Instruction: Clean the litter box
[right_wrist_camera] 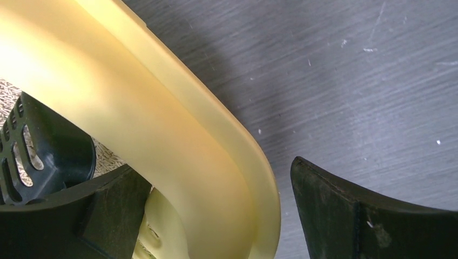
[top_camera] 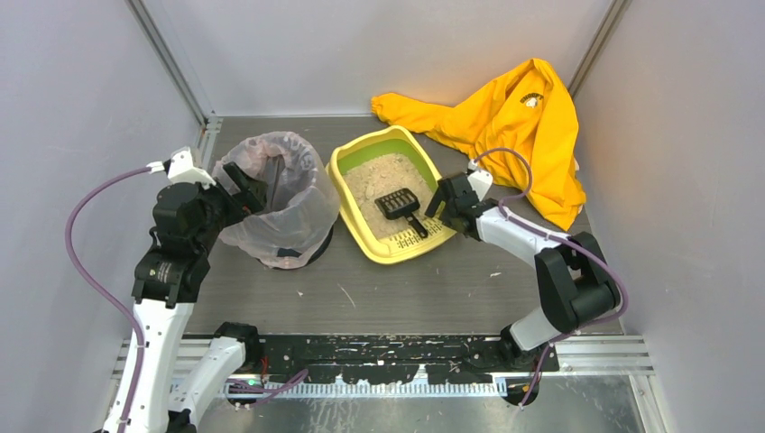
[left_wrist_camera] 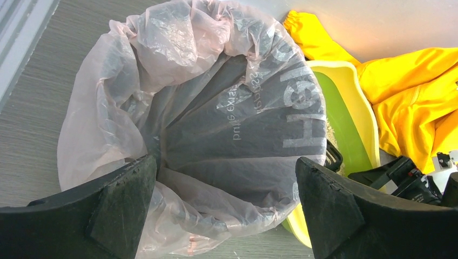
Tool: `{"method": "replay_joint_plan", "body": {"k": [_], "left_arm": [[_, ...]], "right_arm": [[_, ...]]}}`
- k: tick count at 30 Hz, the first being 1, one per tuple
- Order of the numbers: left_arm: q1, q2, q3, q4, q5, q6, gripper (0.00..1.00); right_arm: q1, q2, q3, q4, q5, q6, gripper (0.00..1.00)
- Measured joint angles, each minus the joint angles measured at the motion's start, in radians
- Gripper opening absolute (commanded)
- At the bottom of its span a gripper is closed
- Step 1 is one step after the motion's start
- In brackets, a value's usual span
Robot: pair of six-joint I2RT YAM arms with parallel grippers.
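The litter box (top_camera: 401,248) is a yellow tray with a green inner wall and beige litter, at the table's middle. A small black slotted scoop (top_camera: 400,206) lies in the litter. My right gripper (top_camera: 444,200) is open at the box's right rim. In the right wrist view the gripper (right_wrist_camera: 216,172) straddles the yellow rim (right_wrist_camera: 178,124), one finger inside by the scoop (right_wrist_camera: 48,151), the other outside over the table. My left gripper (top_camera: 245,189) is open and empty at the left side of the bag-lined bin (top_camera: 289,212). In the left wrist view the gripper (left_wrist_camera: 227,167) has the bag's near edge between its fingers.
A yellow garment (top_camera: 519,117) lies crumpled at the back right, close behind the litter box. The round bin (left_wrist_camera: 216,108) stands touching or almost touching the box's left side (left_wrist_camera: 351,113). White walls close in both sides and the back. Small crumbs dot the grey table.
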Motion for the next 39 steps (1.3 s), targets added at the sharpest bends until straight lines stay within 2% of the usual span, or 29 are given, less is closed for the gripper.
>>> {"method": "replay_joint_plan", "body": {"k": [5, 15, 29, 39], "left_arm": [[0.0, -0.005, 0.0, -0.011, 0.013, 0.0, 1.0], [0.0, -0.019, 0.0, -0.029, 0.02, 0.0, 1.0], [0.0, -0.019, -0.007, -0.032, 0.021, 0.001, 1.0], [0.0, -0.021, -0.034, -0.031, 0.027, -0.002, 1.0]], "right_arm": [[0.032, -0.072, -0.07, -0.008, 0.008, 0.044, 1.0], [0.193, -0.165, -0.154, -0.043, 0.041, 0.145, 1.0], [0.27, -0.152, -0.159, -0.038, 0.08, 0.195, 1.0], [0.282, -0.425, -0.18, -0.16, 0.094, 0.177, 1.0]]}}
